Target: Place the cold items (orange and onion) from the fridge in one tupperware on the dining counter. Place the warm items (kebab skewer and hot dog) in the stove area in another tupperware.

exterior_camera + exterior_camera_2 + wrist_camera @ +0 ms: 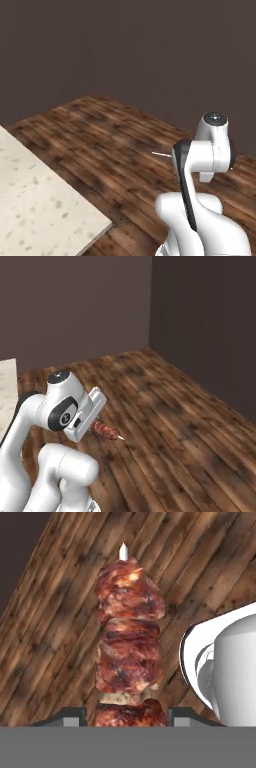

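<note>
Flat, even rendered light in all 3 views; source direction cannot be told. Walls (125,45) dim, dark brown, no glare. Wood floor (115,145) mid-toned, grain soft and slightly smeared. Pale surface (35,200) bright, not blown out. Arm (60,406) shaded softly. Kebab skewer (129,637) close in hand view, coarse texture, faint highlights. No edge distortion.

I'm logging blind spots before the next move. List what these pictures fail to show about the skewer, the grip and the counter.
- Kebab skewer: hand view, its lower end is hidden by the grey gripper body between the fingertips.
- Same skewer: right base view, the held end is hidden behind the hand.
- Gripper: shut on the skewer, but the contact faces are hidden by the meat.
- Counter: left base view, cut off by the left and bottom edges.
</note>
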